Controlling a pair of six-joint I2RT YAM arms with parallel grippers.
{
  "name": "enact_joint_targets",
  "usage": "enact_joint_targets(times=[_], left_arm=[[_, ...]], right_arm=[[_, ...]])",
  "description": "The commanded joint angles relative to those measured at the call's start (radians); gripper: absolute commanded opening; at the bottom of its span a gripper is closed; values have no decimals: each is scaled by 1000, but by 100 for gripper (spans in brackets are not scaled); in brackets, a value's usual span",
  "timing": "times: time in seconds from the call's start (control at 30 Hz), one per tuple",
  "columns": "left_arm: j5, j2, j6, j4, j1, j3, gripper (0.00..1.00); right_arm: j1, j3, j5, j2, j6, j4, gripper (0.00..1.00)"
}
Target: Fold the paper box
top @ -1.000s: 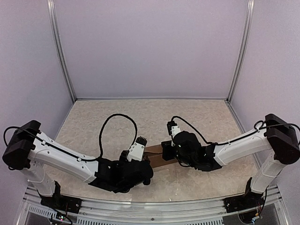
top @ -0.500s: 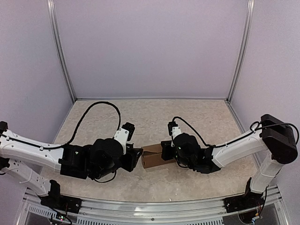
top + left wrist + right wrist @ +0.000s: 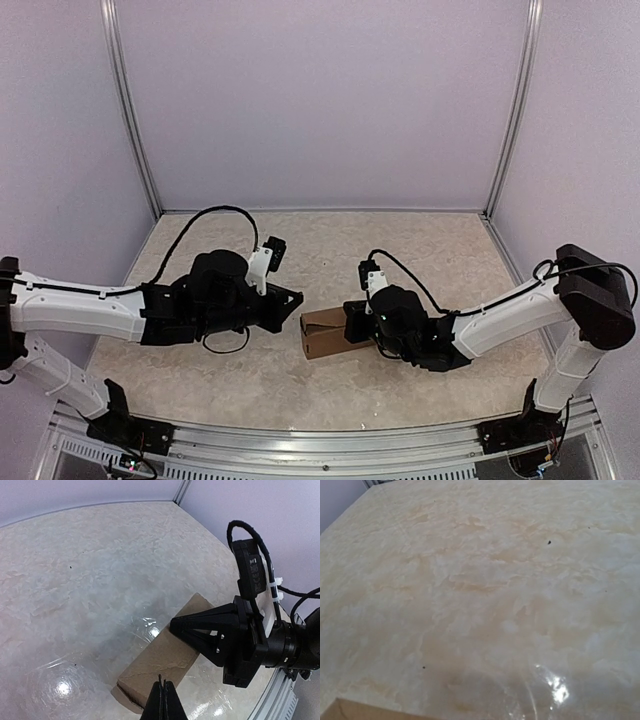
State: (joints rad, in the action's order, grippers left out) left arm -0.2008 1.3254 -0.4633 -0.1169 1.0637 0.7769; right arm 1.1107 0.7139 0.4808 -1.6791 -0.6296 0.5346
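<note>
Left fingers [image 3: 168, 703] drew back, pressed together; paper box [image 3: 161, 659] just beyond them.

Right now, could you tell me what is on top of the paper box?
The right gripper sits over one end of the paper box, hiding the cardboard beneath; the rest is bare.

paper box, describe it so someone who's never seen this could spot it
Start at the beige marbled table. Near its middle, between the left gripper and right gripper, lies the box. It is the only brown thing, a small plain oblong.
</note>
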Motion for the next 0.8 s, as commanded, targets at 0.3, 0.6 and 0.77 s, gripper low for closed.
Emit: enact_joint_targets(times=[0.3, 0.6, 0.77], left_arm=[[403, 214, -181, -421, -118, -189, 0], [434, 314, -230, -526, -131, -287, 0], [399, 251, -185, -435, -131, -253, 0]], right_arm=[[12, -34, -14, -24, -1, -114, 0], [12, -34, -15, -25, -5, -117, 0], [13, -22, -4, 10, 5, -139, 0]])
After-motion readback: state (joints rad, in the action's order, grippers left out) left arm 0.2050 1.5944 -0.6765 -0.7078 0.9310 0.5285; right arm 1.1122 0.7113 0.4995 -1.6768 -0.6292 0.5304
